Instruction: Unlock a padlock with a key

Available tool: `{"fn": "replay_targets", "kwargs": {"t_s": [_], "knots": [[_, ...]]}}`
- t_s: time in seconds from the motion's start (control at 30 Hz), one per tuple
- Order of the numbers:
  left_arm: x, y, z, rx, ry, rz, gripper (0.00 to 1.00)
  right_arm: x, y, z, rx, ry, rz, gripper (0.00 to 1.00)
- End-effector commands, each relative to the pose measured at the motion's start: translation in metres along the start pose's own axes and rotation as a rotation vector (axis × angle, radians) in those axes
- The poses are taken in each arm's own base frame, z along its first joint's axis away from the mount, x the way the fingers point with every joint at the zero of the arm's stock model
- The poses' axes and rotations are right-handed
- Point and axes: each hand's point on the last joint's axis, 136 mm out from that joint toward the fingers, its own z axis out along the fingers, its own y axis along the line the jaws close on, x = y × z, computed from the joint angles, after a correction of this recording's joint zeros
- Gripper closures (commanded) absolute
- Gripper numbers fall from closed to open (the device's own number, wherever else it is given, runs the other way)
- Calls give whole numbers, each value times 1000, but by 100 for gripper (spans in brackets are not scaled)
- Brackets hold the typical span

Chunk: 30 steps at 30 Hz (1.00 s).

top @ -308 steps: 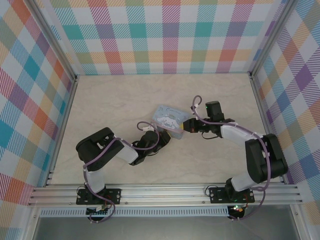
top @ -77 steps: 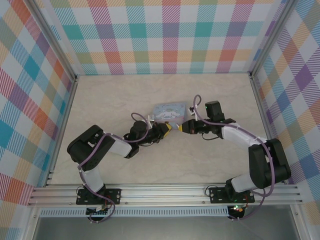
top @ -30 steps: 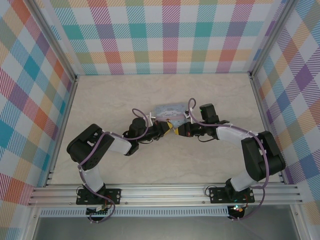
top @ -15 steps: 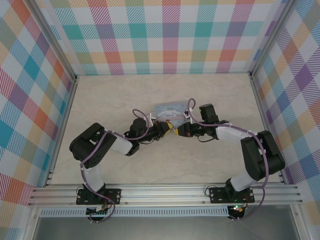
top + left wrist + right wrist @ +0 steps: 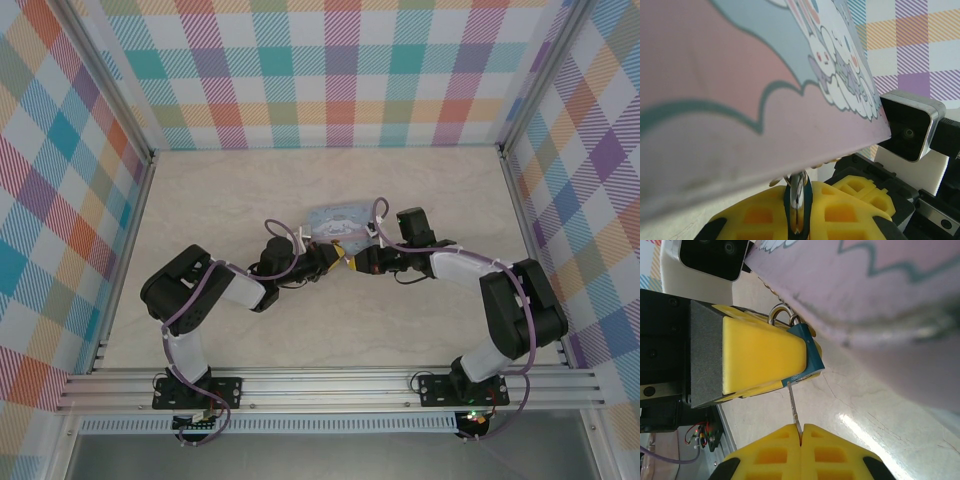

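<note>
The padlock (image 5: pixel 807 359) is tiny and blue-bodied, and its metal shackle (image 5: pixel 782 315) is hooked at the edge of the cartoon-printed tin (image 5: pixel 880 300). My left gripper (image 5: pixel 799 202) is shut on the padlock (image 5: pixel 800 200), its yellow pads (image 5: pixel 760 352) clamping the body. A thin metal key (image 5: pixel 794 407) is pinched in my shut right gripper (image 5: pixel 801 434). The key's tip touches the bottom face of the padlock. In the top view the left gripper (image 5: pixel 333 256) and the right gripper (image 5: pixel 357 263) meet tip to tip just in front of the tin (image 5: pixel 338 215).
The pale-blue tin (image 5: pixel 740 90) looms right above both sets of fingers. The right wrist's camera housing (image 5: pixel 910 131) stands close behind the padlock. Bare marble tabletop (image 5: pixel 230 190) lies all round, inside plaid walls (image 5: pixel 330 70).
Since the earliest frames both grippers have come together in front of the tin. Over the last second the right gripper has edged slightly left toward the padlock.
</note>
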Motion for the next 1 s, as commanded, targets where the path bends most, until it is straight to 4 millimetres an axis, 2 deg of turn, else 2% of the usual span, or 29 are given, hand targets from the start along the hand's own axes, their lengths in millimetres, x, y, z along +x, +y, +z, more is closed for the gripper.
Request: {"fn": "replay_targets", "kwargs": {"t_s": [0.0, 0.23, 0.4, 0.63, 0.97], "knots": [[-5, -67, -1, 201, 1, 76, 100, 21, 5, 1, -5, 46, 13, 98], [-8, -68, -4, 199, -22, 76, 100, 14, 8, -13, -19, -33, 34, 97], [-8, -65, -3, 192, -25, 71, 100, 18, 8, -23, -19, -39, 47, 97], [-6, -71, -3, 213, -10, 83, 100, 24, 9, -17, -77, -23, 109, 97], [2, -70, -4, 218, 31, 117, 100, 7, 18, -20, -151, -51, 131, 97]]}}
